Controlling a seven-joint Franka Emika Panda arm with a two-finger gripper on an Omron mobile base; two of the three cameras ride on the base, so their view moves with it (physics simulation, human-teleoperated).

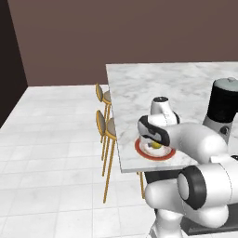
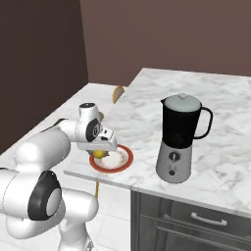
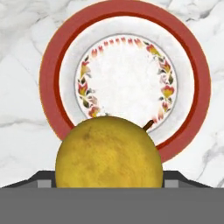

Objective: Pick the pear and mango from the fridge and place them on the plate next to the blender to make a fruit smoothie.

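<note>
Pincer [image 2: 100, 151] pinches the pear [image 3: 109, 152], held over the near-left part of the plate [image 3: 49, 78] | plate lies at the marble worktop's [image 2: 147, 93] near edge, blender [image 2: 180, 139] just right of it | bar stools [image 1: 105, 128] stand left | no readable writing

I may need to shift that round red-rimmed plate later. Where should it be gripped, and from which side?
Grip the round white red-rimmed plate by its broad flat rim, coming in low from the marble counter's near edge, where it sits. The yellow rounded pear at the tool blocks part of the rim.
</note>
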